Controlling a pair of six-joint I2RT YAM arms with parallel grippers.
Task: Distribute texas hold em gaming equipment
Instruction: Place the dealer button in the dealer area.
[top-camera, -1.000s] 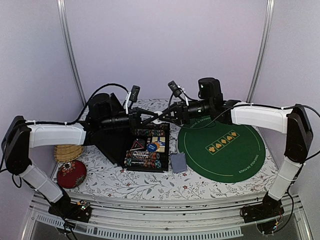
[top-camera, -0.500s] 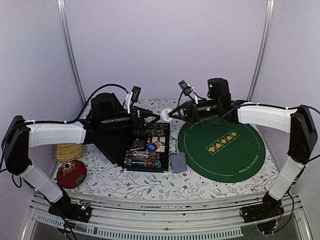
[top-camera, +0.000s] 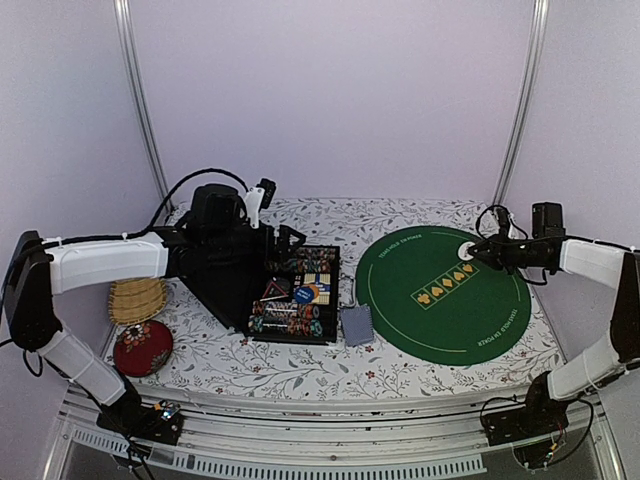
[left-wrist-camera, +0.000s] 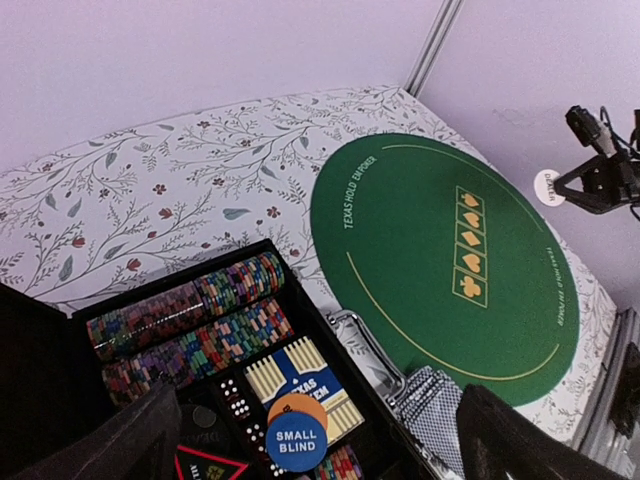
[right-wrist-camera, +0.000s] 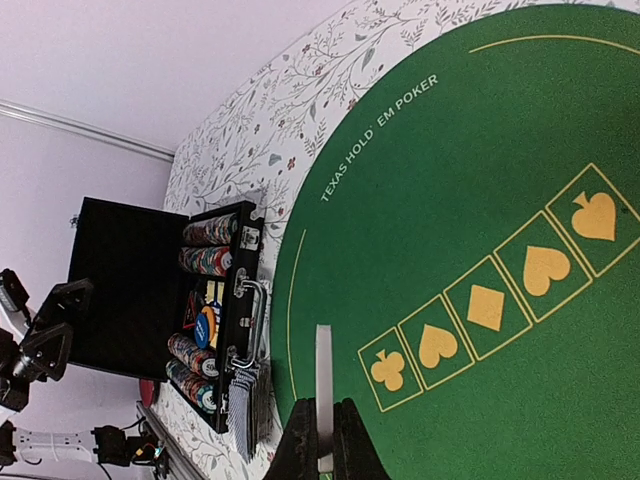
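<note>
The white disc has passed to the right gripper, jaws closed on it over the mat's right edge. The left gripper, well left of the mat, stands open. Setting the disc down probably comes next.

Seen from my left wrist, the left pincer shows only blurred dark fingers cut by the bottom edge, which also crops the black case and the card deck. From the right wrist, the white button disc is edge-on, its face hidden; the right pincer is cropped too.
</note>
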